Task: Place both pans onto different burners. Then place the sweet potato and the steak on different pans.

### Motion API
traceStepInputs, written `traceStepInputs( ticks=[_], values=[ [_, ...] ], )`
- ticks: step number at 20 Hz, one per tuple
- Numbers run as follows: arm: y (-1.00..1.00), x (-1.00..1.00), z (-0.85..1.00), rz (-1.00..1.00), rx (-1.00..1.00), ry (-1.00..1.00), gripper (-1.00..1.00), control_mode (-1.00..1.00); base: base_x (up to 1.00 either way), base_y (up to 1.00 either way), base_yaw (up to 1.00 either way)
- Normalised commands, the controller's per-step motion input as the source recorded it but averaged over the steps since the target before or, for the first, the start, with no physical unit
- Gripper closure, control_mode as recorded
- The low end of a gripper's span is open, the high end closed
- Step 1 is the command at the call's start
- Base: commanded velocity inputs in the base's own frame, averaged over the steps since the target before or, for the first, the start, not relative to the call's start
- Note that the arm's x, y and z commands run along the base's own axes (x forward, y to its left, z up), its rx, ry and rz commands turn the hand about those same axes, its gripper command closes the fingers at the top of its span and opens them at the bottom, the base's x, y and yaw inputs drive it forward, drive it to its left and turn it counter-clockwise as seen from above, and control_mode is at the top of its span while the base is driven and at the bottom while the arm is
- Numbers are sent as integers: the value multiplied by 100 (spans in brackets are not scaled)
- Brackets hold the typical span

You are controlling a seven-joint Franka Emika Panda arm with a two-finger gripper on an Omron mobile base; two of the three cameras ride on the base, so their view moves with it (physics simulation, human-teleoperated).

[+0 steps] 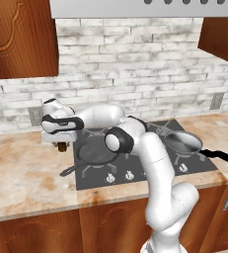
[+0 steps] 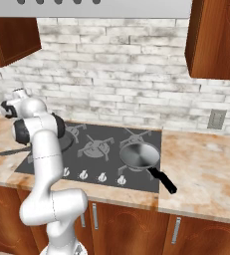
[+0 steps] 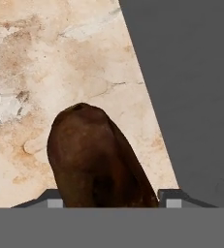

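Gripper (image 1: 62, 146) of the white robot arm is seen in the left base view lowered over the marbled beige stone table (image 1: 21, 178), just left of the dark grey cooktop (image 1: 150, 170). A small dark brown, lumpy sweet potato (image 1: 62, 147) is glimpsed directly beneath the hand, between the fingers. Whether the jaws are already pressed against it cannot be told. On the cooktop, a black cast-iron skillet (image 1: 93, 152) is set on a left-hand burner, and a shiny grey steel pan with a long straight black handle (image 1: 184, 142) is set on a right-hand burner, the handle reaching out over the table to the right of the cooktop.

From the right base view, the steel pan (image 2: 139, 155) is shown on the front right burner, with a grey star-shaped grate (image 2: 97, 146) bare beside it. The skillet (image 2: 61, 142) is largely hidden behind the arm, and its handle is seen poking out to the left.

Through the hand view, the sweet potato (image 3: 96, 157) is seen close up, lying on the table (image 3: 31, 72) between the two dark fingertips (image 3: 168, 197), near the cooktop's edge (image 3: 191, 97).
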Motion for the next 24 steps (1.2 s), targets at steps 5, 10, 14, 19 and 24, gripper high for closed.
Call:
traceStepInputs(
  ticks=[5, 10, 14, 19, 24],
  values=[
    [0, -21, 66, 0, 0, -1, 100, -100, 0, 0, 0],
    [-20, -39, 46, 0, 0, 0, 100, -100, 0, 0, 0],
    [-45, -22, 20, -2, 0, 0, 100, -100, 0, 0, 0],
    [-59, -36, 8, -1, 0, 0, 100, -100, 0, 0, 0],
    [-62, -36, 3, -1, 0, 0, 100, -100, 0, 0, 0]
  ],
)
